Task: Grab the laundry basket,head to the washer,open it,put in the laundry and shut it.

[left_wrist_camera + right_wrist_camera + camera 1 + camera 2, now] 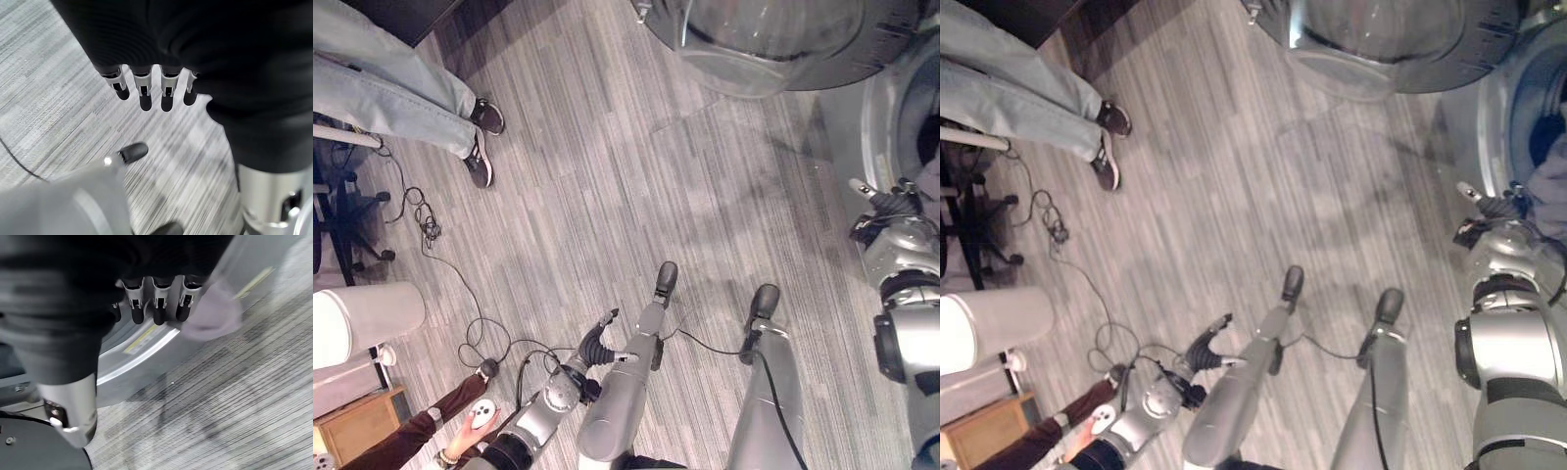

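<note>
Both hands relaxed, fingers loose: right hand (1491, 208) at washer (901, 117) mouth — pale laundry (212, 313) just beside its fingertips (157, 316), drum beyond; left hand (597, 343) hangs low, farther off.

floor (636, 166): open | washer door (773, 44): swung out ahead | person's legs (401, 98): far left

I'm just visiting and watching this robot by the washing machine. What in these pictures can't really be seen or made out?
- Inside of the washer drum: cut off by the right edge of the eye views.
- Cloth by the right hand: blurred.
- Washer door: cropped by the top edge.
- Person standing at upper left: legs and shoes alone.
- White thing in another person's hand: too small to identify.
</note>
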Available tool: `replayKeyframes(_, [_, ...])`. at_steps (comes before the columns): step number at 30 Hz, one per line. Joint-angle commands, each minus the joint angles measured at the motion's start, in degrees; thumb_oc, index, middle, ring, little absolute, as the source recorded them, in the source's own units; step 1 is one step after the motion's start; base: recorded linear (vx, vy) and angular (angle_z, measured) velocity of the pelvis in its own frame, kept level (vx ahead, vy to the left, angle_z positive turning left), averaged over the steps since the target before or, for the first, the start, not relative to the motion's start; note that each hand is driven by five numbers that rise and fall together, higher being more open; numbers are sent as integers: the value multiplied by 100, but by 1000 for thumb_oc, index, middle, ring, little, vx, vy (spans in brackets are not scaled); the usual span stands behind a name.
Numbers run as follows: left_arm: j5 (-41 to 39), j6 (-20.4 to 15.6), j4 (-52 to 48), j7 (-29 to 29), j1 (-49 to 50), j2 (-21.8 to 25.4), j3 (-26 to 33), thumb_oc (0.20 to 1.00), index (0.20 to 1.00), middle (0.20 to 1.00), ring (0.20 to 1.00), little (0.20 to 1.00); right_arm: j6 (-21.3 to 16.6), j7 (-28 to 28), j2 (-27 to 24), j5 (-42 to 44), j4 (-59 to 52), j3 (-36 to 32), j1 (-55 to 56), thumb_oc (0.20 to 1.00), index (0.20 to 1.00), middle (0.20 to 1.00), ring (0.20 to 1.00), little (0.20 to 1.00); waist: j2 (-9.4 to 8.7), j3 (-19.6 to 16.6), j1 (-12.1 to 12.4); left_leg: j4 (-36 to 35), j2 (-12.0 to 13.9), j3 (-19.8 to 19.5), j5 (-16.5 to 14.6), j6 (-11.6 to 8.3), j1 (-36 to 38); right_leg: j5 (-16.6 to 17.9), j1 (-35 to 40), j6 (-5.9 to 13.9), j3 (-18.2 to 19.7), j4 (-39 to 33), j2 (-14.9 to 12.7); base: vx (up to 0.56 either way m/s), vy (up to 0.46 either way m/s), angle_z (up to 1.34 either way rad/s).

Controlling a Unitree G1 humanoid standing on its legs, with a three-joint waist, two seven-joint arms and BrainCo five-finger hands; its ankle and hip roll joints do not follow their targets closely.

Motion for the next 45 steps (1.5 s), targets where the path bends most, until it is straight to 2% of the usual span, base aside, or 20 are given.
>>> replayKeyframes(1, [-357,-226,-124,110,-318,156,-126,1000,1000,1000,1000,1000,-100,-170,-531,277,191,262,-207,1000,1000,1000,1000,1000,307,264,-104,337,-70,245,-558,94,165,917,650,406,363,-2010,-27,43,-57,11])
replayKeyframes(3, [-541,-246,-272,85,-399,137,-114,1000,1000,1000,1000,1000,-45,-221,-726,302,211,274,-201,1000,1000,1000,1000,1000,312,302,-176,224,-51,233,-457,53,129,848,557,394,367,-1884,-23,27,-50,14])
replayKeyframes(20, [-648,-48,-178,-217,-399,102,-252,1000,1000,1000,1000,1000,432,141,-635,1501,948,-483,439,1000,1000,1000,1000,1000,279,437,-380,-138,69,229,-411,-1,309,635,479,322,392,-1711,144,17,-23,3])
replayKeyframes(26, [-752,-62,-225,-201,-346,126,-218,1000,1000,1000,1000,1000,364,63,-888,1396,875,-339,140,1000,1000,1000,1000,1000,302,437,-392,-254,108,238,-350,-40,362,601,453,319,408,-1673,181,7,-9,-3])
replayKeyframes(30, [-813,-94,-312,-178,-311,165,-150,1000,1000,1000,1000,1000,299,7,-1145,1193,740,-140,-179,1000,1000,1000,1000,1000,380,437,-374,-384,124,239,-269,-79,369,558,348,318,435,-1607,208,0,0,0])
replayKeyframes(35, [-923,-128,-327,-146,-354,182,-105,1000,1000,1000,1000,1000,214,-53,-1246,1116,640,128,-638,1000,1000,1000,1000,1000,425,437,-343,-424,148,230,-232,-108,300,508,189,301,445,-1490,237,21,-19,-8])
replayKeyframes(41, [-1089,-159,-380,-117,-423,174,-53,1000,1000,1000,1000,1000,27,-199,-1384,1556,507,195,-1285,1000,1000,1000,1000,1000,509,437,-309,-448,136,182,-200,-155,225,387,24,287,464,-1273,259,33,-26,-4])
replayKeyframes(42, [-1112,-163,-388,-114,-461,173,-63,1000,1000,1000,1000,1000,-12,-233,-1388,1699,481,225,-1456,464,464,464,464,464,525,436,-294,-448,142,164,-201,-168,216,343,-15,278,459,-1185,262,33,-27,-3])
replayKeyframes(43, [-1124,-163,-394,-103,-469,173,-59,1000,1000,1000,1000,1000,-41,-258,-1384,1760,460,231,-1516,200,200,200,200,200,522,436,-293,-448,140,161,-200,-170,217,331,-21,271,454,-1161,264,44,-21,-2])
replayKeyframes(45, [-1157,-165,-366,-72,-511,173,-46,1000,1000,1000,1000,1000,-152,-324,-1354,1945,347,235,-1633,200,200,200,200,200,489,435,-289,-448,142,148,-208,-181,217,314,-45,270,436,-1118,283,15,-6,0])
